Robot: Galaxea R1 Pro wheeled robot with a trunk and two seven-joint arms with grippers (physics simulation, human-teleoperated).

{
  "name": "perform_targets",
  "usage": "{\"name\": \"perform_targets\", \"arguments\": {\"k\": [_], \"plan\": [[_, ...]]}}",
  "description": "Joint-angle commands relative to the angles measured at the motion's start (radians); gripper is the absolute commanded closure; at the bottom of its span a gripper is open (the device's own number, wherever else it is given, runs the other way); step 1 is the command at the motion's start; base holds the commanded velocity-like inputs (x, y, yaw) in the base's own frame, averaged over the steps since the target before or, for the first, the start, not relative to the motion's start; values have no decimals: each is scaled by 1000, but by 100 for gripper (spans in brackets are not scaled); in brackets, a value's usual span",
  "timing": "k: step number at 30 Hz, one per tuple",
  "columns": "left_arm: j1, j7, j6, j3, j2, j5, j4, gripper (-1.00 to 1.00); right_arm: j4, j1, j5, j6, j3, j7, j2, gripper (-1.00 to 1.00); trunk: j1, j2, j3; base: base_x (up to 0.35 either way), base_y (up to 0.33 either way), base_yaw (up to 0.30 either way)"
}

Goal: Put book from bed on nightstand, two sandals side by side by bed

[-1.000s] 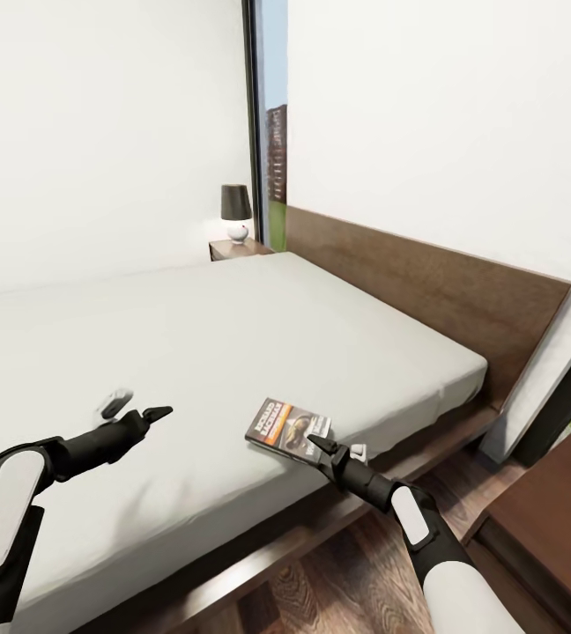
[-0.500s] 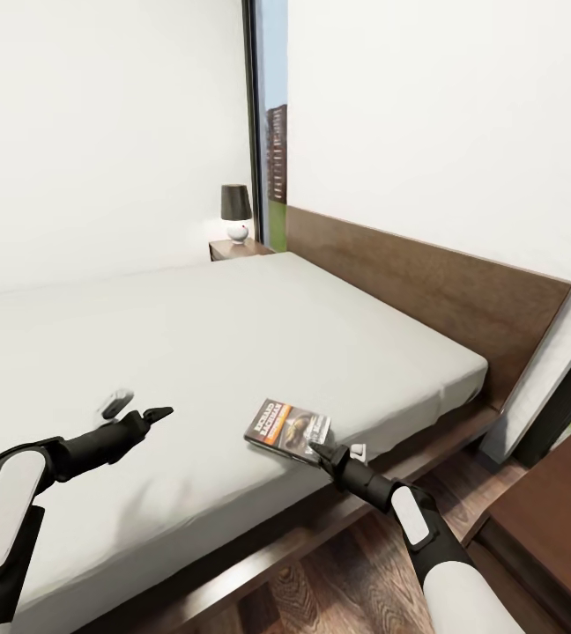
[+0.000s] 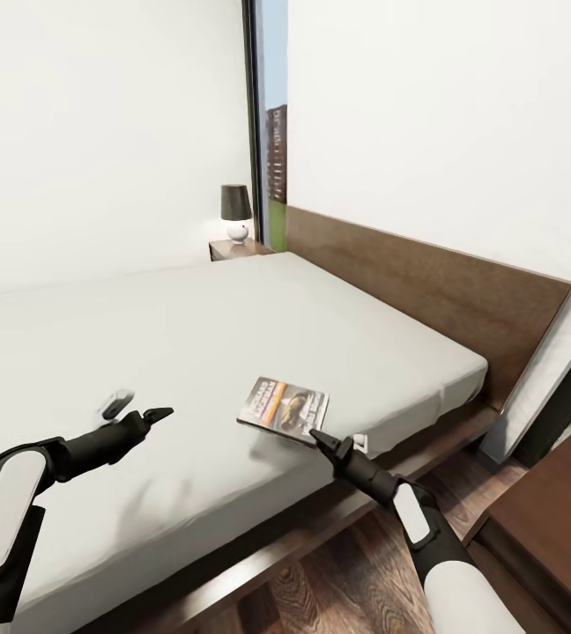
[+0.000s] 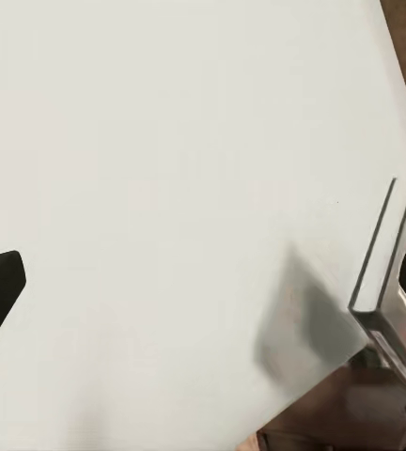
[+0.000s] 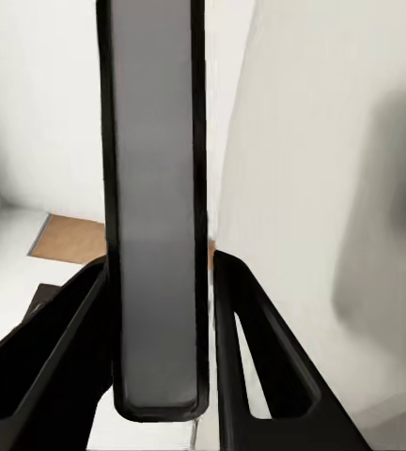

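- The book (image 3: 284, 408) is held by its near edge in the right gripper (image 3: 319, 438), lifted a little above the mattress of the bed (image 3: 189, 352), with a shadow under it. I judge it is raised so it can be carried to a nightstand without dragging on the sheet.
- In the right wrist view the book (image 5: 153, 207) is seen edge-on between the two black fingers (image 5: 250, 357), which press on both covers, so this gripper is clenched on the book.
- The right arm reaches forward and up from the floor side of the bed, the forearm sloping toward the book over the mattress's near edge.
- The left gripper (image 3: 155, 412) hovers over the bare mattress, well apart from the book; its fingers are spread and grasp nothing. The arm lies low and nearly level.
- A nightstand (image 3: 237, 249) with a lamp (image 3: 236, 211) stands at the far side of the bed; another dark cabinet (image 3: 541, 519) is close on the right, probably the easier target.
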Motion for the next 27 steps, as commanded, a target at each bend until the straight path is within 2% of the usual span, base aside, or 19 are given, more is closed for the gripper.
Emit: {"name": "perform_targets", "arguments": {"k": [1,8,20,24,27], "plan": [[-1,10,3,1,0,11,-1,-100,0,0,6,2,-1,8,1,100,0,0,-1,0,0,0],[-1,9,3,-1,0,11,0,-100,-2,-1,8,1,12,33,1,100,0,0,-1,0,0,0],[8,6,1,9,1,11,-9,-100,-5,-6,11,-2,12,30,-3,100,0,0,-1,0,0,0],[26,2,0,29,8,11,-14,-100,-53,-20,13,2,14,15,-3,100,0,0,-1,0,0,0],[39,1,1,58,10,12,-15,-100,-100,-28,14,10,15,-26,-3,100,0,0,-1,0,0,0]]}}
